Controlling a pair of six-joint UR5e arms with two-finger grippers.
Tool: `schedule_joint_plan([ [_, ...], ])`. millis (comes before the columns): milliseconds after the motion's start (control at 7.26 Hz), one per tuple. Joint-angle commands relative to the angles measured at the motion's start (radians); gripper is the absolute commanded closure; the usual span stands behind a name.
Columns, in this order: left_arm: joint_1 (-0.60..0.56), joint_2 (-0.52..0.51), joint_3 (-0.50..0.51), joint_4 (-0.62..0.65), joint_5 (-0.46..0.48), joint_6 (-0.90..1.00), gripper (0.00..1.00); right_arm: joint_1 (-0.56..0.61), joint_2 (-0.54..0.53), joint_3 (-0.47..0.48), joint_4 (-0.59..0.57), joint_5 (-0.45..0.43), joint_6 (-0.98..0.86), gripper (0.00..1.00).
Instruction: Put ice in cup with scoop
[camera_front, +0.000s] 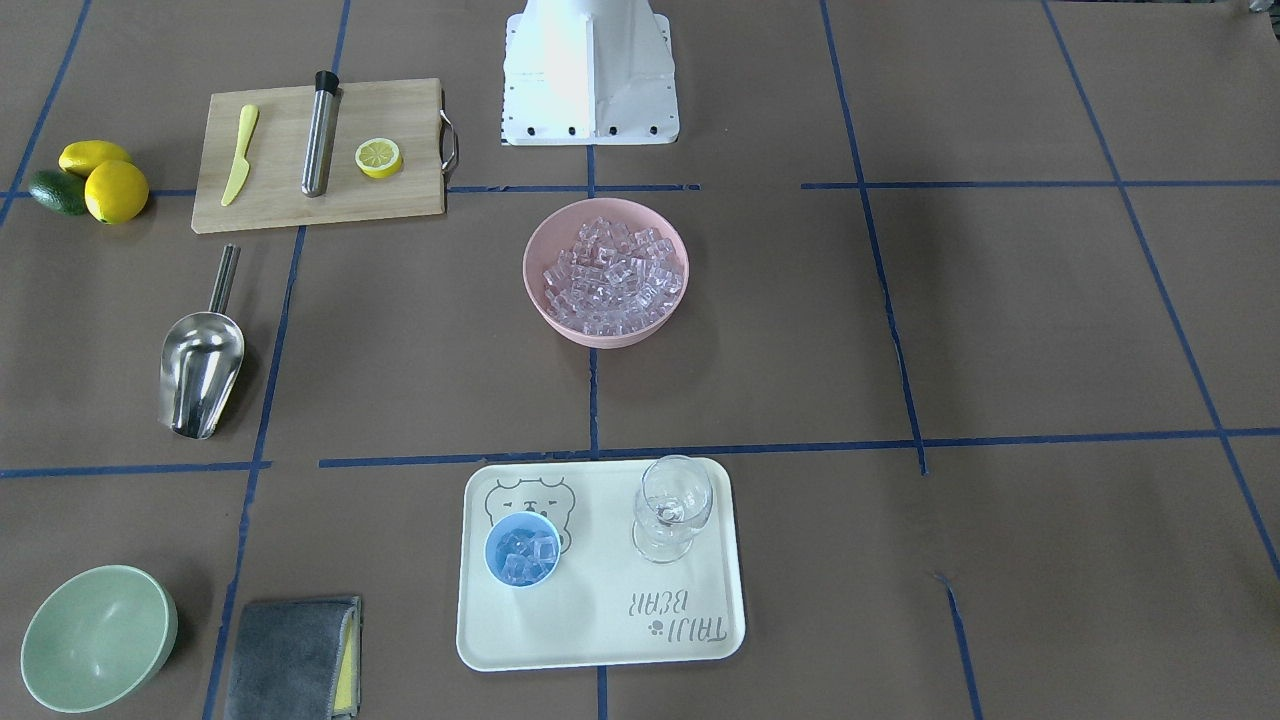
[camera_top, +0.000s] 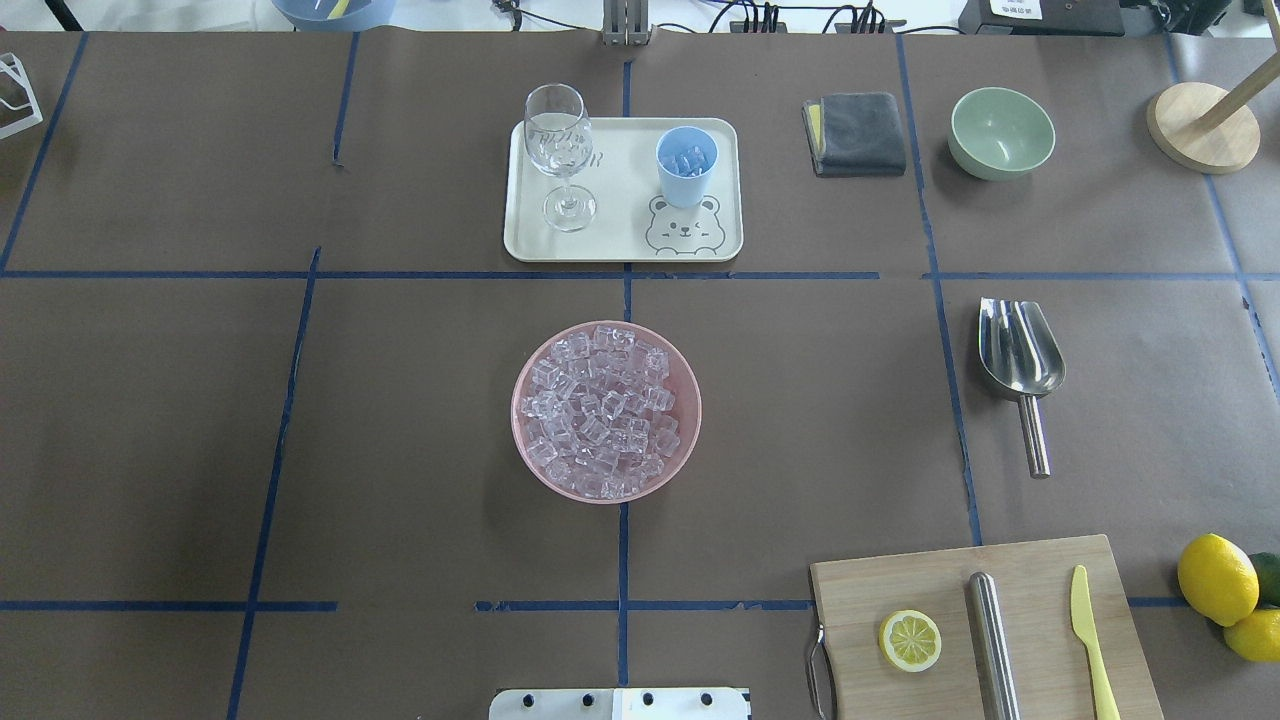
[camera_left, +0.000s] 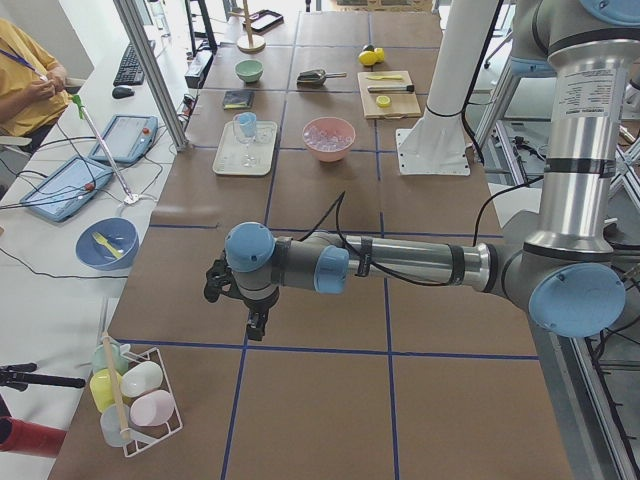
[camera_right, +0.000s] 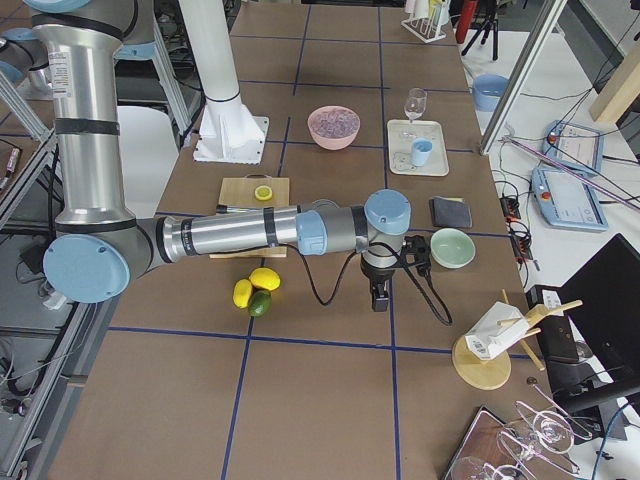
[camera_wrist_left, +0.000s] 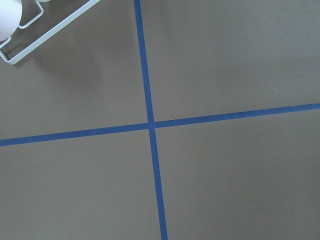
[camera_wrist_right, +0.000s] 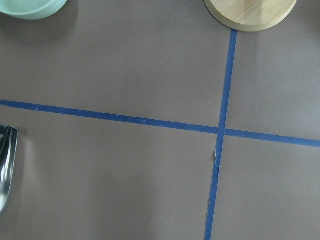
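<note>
Two bowls are sitting on the desk (camera_front: 1000, 320): one pink bowl (camera_front: 605, 338) and, well to its side, one green bowl (camera_front: 97, 637). Ice (camera_front: 612, 278) cubes are filling the pink bowl, too many to count; a few more are lying in the one cup (camera_top: 685, 190). One tray (camera_front: 600, 620), near the pink bowl, is carrying that cup and one glass (camera_front: 675, 505). One scoop (camera_front: 202, 365), one cloth (camera_front: 292, 660) and one board (camera_front: 280, 205) are lying to the pink bowl's side. The board is bearing one knife (camera_front: 240, 153), one steel cylinder (camera_front: 320, 133) and one lemon half (camera_front: 379, 157). Two whole lemons (camera_front: 116, 190) and one dark green fruit (camera_front: 57, 192) are lying beyond it.
</note>
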Motion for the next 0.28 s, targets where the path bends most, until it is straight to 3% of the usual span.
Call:
schedule_joint_plan([
  [0, 0.0, 0.0, -0.001, 0.0, 0.001, -0.001, 0.0, 0.0, 0.0, -0.001, 0.0, 0.0, 0.0, 0.0],
  [138, 0.002, -0.003, -0.002, 0.0, 0.001, -0.001, 0.0, 0.0, 0.0, -0.001, 0.0, 0.0, 0.0, 0.0],
])
